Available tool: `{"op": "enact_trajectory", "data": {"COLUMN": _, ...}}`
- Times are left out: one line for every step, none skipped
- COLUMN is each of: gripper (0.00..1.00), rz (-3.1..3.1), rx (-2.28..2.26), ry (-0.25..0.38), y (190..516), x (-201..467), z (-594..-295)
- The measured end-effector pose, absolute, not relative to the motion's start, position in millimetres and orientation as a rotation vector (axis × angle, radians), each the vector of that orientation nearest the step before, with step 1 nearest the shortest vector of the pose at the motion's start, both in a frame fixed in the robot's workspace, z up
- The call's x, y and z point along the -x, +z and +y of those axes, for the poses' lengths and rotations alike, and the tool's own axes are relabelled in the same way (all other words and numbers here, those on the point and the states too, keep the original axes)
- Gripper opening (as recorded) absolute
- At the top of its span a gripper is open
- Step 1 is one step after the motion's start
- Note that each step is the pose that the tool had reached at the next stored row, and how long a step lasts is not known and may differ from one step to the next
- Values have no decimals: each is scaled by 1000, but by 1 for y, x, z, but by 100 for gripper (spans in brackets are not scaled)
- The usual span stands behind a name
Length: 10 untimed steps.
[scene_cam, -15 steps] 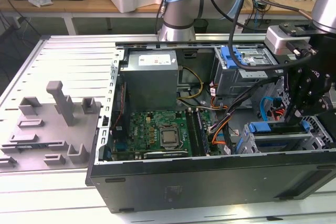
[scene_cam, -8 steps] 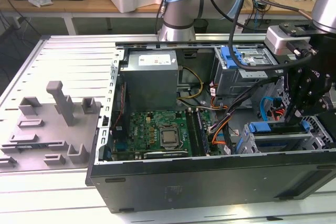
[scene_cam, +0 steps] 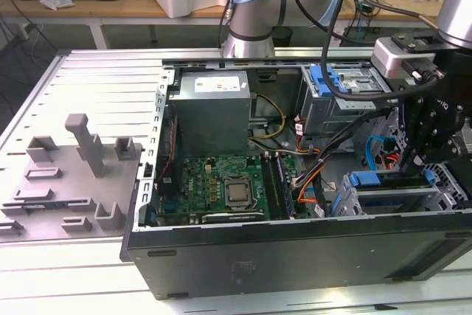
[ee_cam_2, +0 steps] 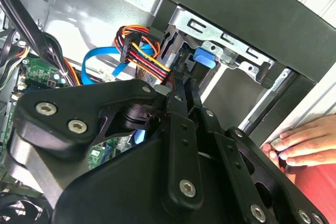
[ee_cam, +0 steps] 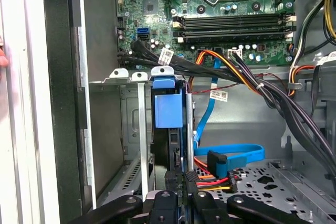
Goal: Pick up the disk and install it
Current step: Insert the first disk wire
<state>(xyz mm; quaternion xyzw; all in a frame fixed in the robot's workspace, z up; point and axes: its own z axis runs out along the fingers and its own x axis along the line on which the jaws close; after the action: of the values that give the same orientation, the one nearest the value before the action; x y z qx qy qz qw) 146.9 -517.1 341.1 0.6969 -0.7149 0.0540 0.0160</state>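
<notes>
A grey moulded plastic fixture [scene_cam: 70, 175] lies at the exterior view's left. Beside it is the open black computer case [scene_cam: 295, 256]. At the right, the black gripper [ee_cam: 181, 182] has its fingers drawn together, pinching the silver blue-railed disk [ee_cam: 167, 150] standing edge-on in the metal drive bay [ee_cam: 134, 129].

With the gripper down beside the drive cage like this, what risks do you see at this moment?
1. Loose cables and the blue data cable lie right beside the drive cage; the gripper could snag or pull them.
2. A person's hand is over the table beside the case, close to the arm; it might get pinched if the arm moves that way.
3. The disk sits narrowly between the cage's metal rails, so a slight tilt might jam it.
</notes>
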Motion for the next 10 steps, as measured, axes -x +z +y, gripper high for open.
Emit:
{"op": "enact_trajectory", "data": {"gripper": 17, "rz": -2223, "rx": -2168, "ry": 168, "y": 341, "x": -147, "z": -517}}
{"op": "enact_trajectory", "data": {"gripper": 17, "rz": -2223, "rx": -2168, "ry": 168, "y": 341, "x": -147, "z": -517}}
{"op": "enact_trajectory", "data": {"gripper": 17, "rz": -2222, "rx": -2168, "ry": 168, "y": 340, "x": -147, "z": -517}}
{"op": "enact_trajectory", "data": {"gripper": 17, "rz": -2222, "rx": -2169, "ry": 168, "y": 340, "x": -147, "z": -517}}
{"op": "enact_trajectory", "data": {"gripper": 17, "rz": -2222, "rx": -2169, "ry": 168, "y": 340, "x": -147, "z": -517}}
{"op": "enact_trajectory", "data": {"gripper": 17, "rz": -2221, "rx": -2169, "ry": 168, "y": 340, "x": -147, "z": -517}}
{"op": "enact_trajectory", "data": {"gripper": 17, "rz": -2221, "rx": -2170, "ry": 168, "y": 339, "x": -147, "z": -517}}
{"op": "enact_trajectory", "data": {"gripper": 17, "rz": -2221, "rx": -2170, "ry": 168, "y": 339, "x": -147, "z": -517}}
{"op": "enact_trajectory", "data": {"gripper": 17, "rz": -2220, "rx": -2170, "ry": 168, "y": 339, "x": -147, "z": -517}}
{"op": "enact_trajectory", "data": {"gripper": 17, "rz": -2220, "rx": -2171, "ry": 168, "y": 339, "x": -147, "z": -517}}
